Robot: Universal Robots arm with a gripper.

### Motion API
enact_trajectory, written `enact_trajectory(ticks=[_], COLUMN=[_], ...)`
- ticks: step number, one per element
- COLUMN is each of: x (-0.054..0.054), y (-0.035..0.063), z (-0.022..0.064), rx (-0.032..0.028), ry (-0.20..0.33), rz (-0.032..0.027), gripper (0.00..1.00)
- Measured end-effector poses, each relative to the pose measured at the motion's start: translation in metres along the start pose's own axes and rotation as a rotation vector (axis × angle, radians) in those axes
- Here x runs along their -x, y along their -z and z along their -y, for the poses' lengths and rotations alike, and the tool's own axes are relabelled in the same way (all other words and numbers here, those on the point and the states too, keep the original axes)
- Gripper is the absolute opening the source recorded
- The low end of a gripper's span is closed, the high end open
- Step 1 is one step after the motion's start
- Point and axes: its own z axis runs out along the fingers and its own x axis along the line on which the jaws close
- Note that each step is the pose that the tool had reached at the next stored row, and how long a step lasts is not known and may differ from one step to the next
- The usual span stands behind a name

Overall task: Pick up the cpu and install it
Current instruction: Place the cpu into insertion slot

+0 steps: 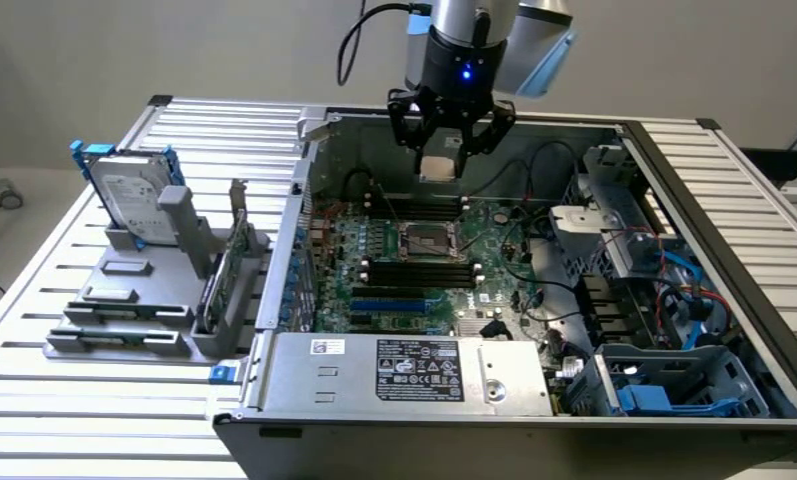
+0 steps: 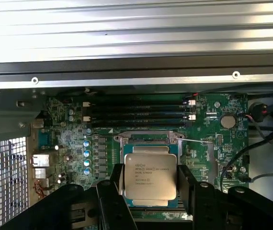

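I have the gripper (image 1: 442, 155) clamped on the cpu (image 2: 150, 175) by its edges, flat above the socket (image 2: 148, 138), likely to seat squarely.

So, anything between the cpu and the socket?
Nothing. In the wrist view the cpu, gripped by the gripper, hangs above the socket, only air between.

Silvery-grey cpu (image 2: 150, 175), green motherboard (image 2: 222, 143), black pincer (image 2: 151, 187)

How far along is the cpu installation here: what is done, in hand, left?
Done: the cpu is picked up, clamped between the jaws. In hand: it hangs above the motherboard. Left: it is not yet in the socket.
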Motion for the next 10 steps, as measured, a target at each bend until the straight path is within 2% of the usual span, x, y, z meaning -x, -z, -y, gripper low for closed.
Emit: enact_trajectory(ticks=[3,10], x=[-0.0006,-0.0006], y=[-0.0005,-0.0020], z=[0.0000,0.0002], rx=[0.0018,0.0078], ry=[-0.035,-0.159], rz=[0.0032,0.0140], gripper=[0.55,0.55])
